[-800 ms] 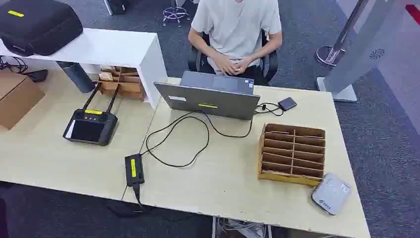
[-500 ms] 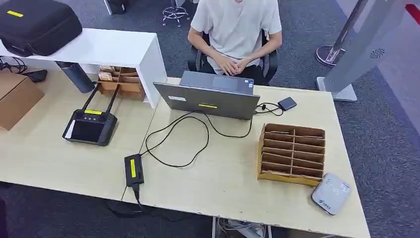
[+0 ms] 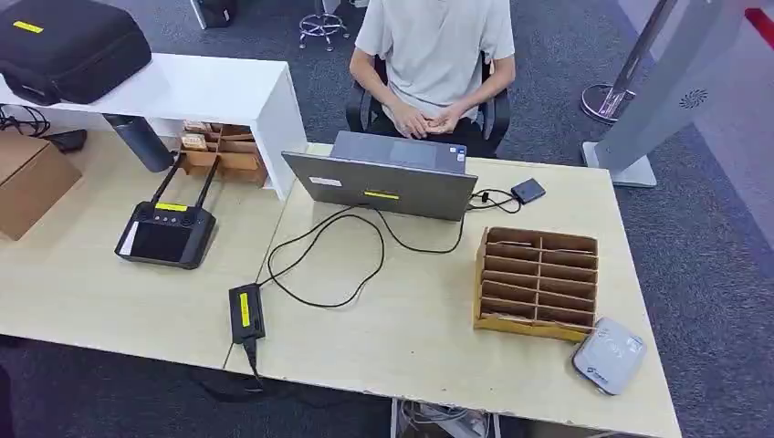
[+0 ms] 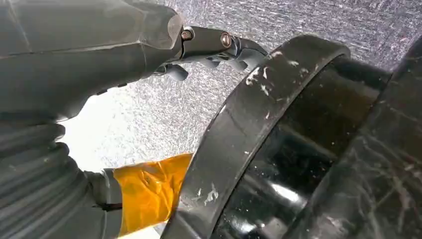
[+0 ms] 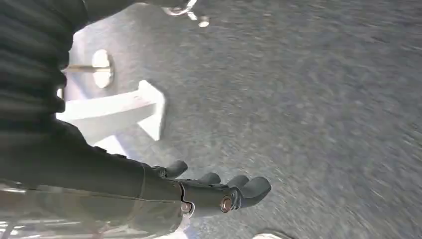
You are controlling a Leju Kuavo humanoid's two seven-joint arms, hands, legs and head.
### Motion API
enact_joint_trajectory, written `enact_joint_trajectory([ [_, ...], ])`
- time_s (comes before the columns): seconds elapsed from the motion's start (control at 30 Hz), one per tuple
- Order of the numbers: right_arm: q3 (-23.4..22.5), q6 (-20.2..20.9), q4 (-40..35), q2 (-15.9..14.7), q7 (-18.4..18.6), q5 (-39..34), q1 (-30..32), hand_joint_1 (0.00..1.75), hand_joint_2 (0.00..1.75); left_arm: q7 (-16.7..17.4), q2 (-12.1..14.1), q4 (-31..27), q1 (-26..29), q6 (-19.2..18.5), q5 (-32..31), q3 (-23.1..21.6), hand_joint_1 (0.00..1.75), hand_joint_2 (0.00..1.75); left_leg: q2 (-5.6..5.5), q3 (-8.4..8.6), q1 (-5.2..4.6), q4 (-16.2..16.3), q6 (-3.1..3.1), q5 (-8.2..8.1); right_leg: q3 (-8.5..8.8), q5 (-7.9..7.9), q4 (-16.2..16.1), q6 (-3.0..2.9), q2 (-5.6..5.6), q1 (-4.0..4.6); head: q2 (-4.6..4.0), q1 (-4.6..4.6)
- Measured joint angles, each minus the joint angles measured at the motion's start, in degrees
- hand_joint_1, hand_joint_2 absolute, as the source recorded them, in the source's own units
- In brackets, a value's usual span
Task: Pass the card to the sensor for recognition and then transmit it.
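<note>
Wooden table (image 3: 411,347) — grey rounded sensor (image 3: 609,355) beside slotted card rack (image 3: 537,283).

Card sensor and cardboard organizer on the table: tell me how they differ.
The card sensor is a low, grey, rounded pad; the cardboard organizer is a taller brown box divided into slots. The card sensor sits at the table's near right corner; the cardboard organizer stands beside it, farther in. Both rest on the table, untouched.

Grey rounded sensor (image 3: 609,355) lies flat at table's near right corner, just beside cardboard organizer (image 3: 537,284).
</note>
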Motion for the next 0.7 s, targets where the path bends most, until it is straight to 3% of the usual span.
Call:
enact_joint_trajectory([
  [0.5, -28.9, 9.6, 2.6, 9.9, -4.8, 9.4, -2.1, 0.00, 1.75, 0.6, -0.1, 0.0, 0.1, 0.0, 2.6, -2.6, 0.00, 1.75, 0.11, -0.03, -0.04, 0.0, 0.00, 0.00, -0.04, 0.06, 0.0, -0.05, 0.06, -0.04, 0.00, 0.00],
  [0.7, -40.2, 13.7, 4.0, 13.6, -8.5, 13.3, -5.1, 0.00, 1.75, 0.9, -0.1, 0.0, -0.1, 0.0, 3.5, -3.8, 0.00, 1.75, 0.37, 0.09, -0.04, 0.0, 0.00, 0.00, -0.05, 0.09, 0.0, -0.09, 0.28, -0.03, 0.00, 0.04],
])
